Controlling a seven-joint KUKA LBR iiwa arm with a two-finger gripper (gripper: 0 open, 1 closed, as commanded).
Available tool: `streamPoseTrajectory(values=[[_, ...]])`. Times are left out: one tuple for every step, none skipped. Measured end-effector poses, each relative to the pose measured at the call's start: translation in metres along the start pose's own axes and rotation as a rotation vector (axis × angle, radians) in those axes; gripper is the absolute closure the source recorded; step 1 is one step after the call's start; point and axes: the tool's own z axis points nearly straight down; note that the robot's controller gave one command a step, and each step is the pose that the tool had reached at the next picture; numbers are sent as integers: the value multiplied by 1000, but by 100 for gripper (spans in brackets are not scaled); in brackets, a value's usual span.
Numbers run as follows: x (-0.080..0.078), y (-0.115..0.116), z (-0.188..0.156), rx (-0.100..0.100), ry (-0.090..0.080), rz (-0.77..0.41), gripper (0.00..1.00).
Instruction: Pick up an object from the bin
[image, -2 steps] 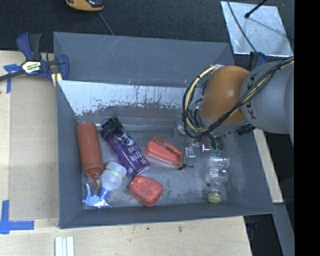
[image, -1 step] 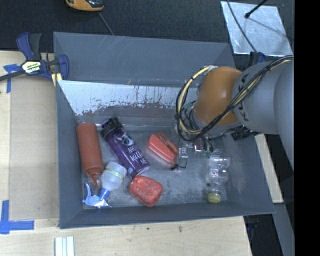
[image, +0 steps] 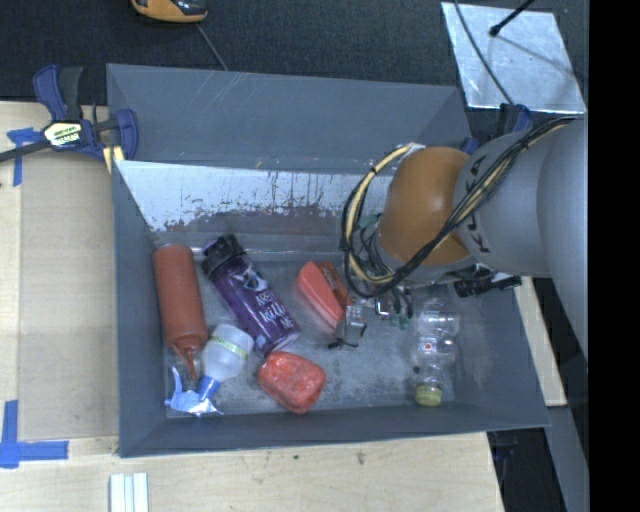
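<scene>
The tool (image: 350, 326) is hanging just beside the flat orange-red plastic block (image: 318, 290); apart or together, I cannot tell. Closing off-centre is likely risking shoving the block aside.

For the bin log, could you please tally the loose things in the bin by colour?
Red or orange: 3 (long tube, flat piece, lump)
Purple: 1 (capped bottle)
Clear: 1 (plastic bottle)
White: 1 (spray bottle)
Total: 6
</scene>
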Motion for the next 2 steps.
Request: streamPoseTrajectory(values=[[-4, 10, 2, 1, 3, -13, 100], [-4, 10, 2, 1, 3, -14, 100]])
